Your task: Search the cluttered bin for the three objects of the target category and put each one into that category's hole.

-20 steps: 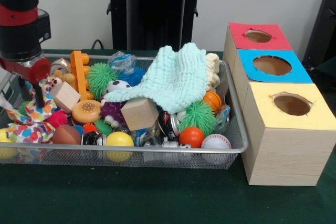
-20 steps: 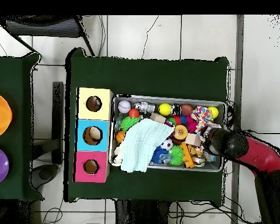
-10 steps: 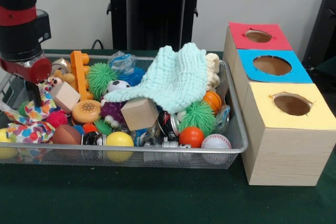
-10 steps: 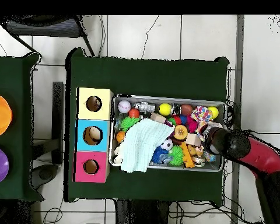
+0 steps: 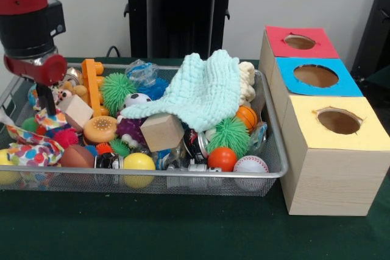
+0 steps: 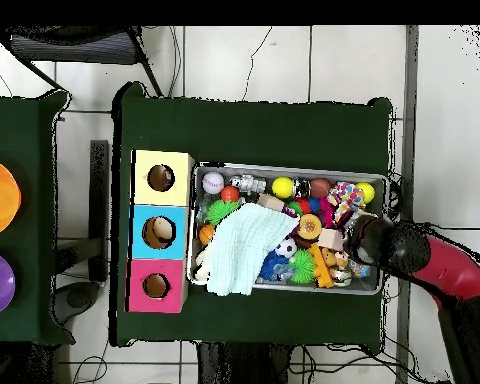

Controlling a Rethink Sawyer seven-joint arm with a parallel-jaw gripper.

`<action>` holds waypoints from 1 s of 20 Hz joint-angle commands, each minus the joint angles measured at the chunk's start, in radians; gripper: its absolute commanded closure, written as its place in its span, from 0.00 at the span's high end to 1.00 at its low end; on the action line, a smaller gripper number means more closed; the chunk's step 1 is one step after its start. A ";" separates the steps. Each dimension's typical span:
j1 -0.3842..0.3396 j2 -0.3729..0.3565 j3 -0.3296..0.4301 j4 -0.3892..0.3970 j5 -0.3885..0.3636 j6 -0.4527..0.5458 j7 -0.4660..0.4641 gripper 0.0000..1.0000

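No legible text, label or number — on anything

A wire-mesh bin [image 5: 268, 175] sits on the bench, heaped with toys: a baseball [image 5: 250, 164], a yellow ball [image 5: 139, 162], an orange ball [image 5: 222, 158], spiky green balls [image 5: 230, 134] and two wooden blocks [image 5: 161, 131], with a mint-green cloth [image 5: 201, 92] draped over the heap. Just beside the bin's end stand three wooden boxes in a row, each with a round hole in its top: yellow [image 5: 339, 121], blue [image 5: 315, 75] and red [image 5: 299, 41].
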 commanded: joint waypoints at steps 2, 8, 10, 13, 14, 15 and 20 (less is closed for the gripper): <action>0.018 -0.148 0.109 0.157 0.013 0.018 -0.058 0.00; 0.086 -0.257 0.088 0.222 -0.021 -0.052 -0.006 0.00; 0.110 -0.303 0.086 0.251 -0.013 -0.074 0.021 0.00; 0.133 -0.353 0.092 0.278 0.013 -0.086 0.044 0.00; 0.143 -0.370 0.092 0.286 0.020 -0.087 0.050 0.00; 0.154 -0.380 0.090 0.290 0.033 -0.077 0.057 0.00; 0.204 -0.429 0.085 0.325 0.094 -0.083 0.107 0.00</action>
